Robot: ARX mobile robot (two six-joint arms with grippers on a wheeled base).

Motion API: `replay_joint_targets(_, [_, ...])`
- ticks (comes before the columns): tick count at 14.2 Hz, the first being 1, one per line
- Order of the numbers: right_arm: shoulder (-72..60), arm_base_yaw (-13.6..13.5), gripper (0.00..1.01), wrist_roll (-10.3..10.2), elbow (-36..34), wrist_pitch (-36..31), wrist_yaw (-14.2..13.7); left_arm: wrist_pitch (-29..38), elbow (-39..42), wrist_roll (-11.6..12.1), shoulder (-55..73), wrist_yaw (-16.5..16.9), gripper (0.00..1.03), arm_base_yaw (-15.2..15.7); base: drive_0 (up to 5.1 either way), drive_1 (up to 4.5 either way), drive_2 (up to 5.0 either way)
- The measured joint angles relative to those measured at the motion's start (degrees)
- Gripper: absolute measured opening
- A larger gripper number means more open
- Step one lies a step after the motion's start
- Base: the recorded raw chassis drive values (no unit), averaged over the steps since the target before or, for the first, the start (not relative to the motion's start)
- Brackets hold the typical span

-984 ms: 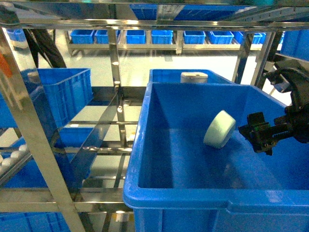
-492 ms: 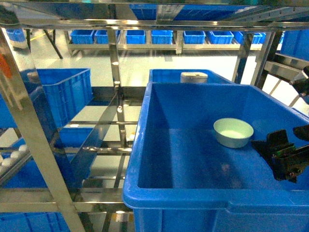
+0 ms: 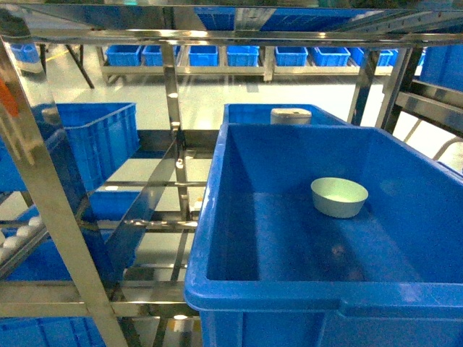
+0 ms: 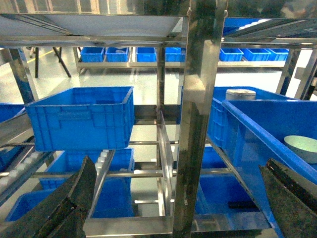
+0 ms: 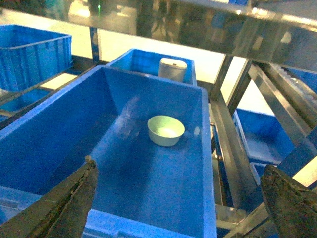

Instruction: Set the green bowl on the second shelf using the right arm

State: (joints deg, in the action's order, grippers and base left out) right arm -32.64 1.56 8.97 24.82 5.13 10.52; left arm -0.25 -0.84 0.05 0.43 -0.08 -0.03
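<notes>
The pale green bowl stands upright on the floor of the large deep blue bin, toward its far right side, and nothing touches it. That bin rests on the steel rails of the second shelf. Neither arm shows in the head view. My right gripper is open and empty, back over the bin's near right corner; the bowl lies well ahead of it. My left gripper is open and empty outside the bin, facing a steel post, and the bowl's rim shows at the far right.
A grey-white lidded container stands in a smaller blue bin behind the large one. Another blue bin sits on the rack to the left. Steel uprights and a beam overhead frame the shelf opening.
The right gripper has drawn back to the right and left the head view. The bowl, tipped on its side by the gripper a second ago, now stands upright and free in the bin.
</notes>
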Motion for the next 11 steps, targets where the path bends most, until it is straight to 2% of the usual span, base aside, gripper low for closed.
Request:
replay_joint_targets(1, [0.1,-0.7,0.94,-1.7,-2.1,-6.3,-2.8,0.0,0.0,0.0,0.0,0.0,0.98,0.0,0.0,0.00,0.0])
replay_joint_targets(2, [0.6,-1.1,0.90,-2.6,-3.5,-9.5,-5.1,0.0,0.0,0.0,0.0,0.0,0.98,0.0,0.0,0.00,0.0])
replay_joint_targets(4, [2.4,-1.4,0.83,-4.4,-6.2,-13.5,-7.8,0.0,0.0,0.0,0.0,-0.1,0.98,0.0,0.0,0.00,0.0])
replay_joint_targets(5, [2.9,-1.4,0.81,-4.8,-6.9,-14.4,-8.3,0.0,0.0,0.0,0.0,-0.2,0.98,0.0,0.0,0.00,0.0])
replay_joint_targets(6, [4.3,-1.5,0.74,-5.8,-9.0,-16.9,-9.6,-0.1,0.0,0.0,0.0,-0.1,0.98,0.0,0.0,0.00,0.0])
replay_joint_targets(8, [7.1,-1.6,0.48,-7.6,-12.6,-18.8,-10.4,0.0,0.0,0.0,0.0,0.0,0.98,0.0,0.0,0.00,0.0])
replay_joint_targets(11, [11.2,-1.6,0.08,-8.1,-16.9,-18.7,-10.4,0.0,0.0,0.0,0.0,0.0,0.98,0.0,0.0,0.00,0.0])
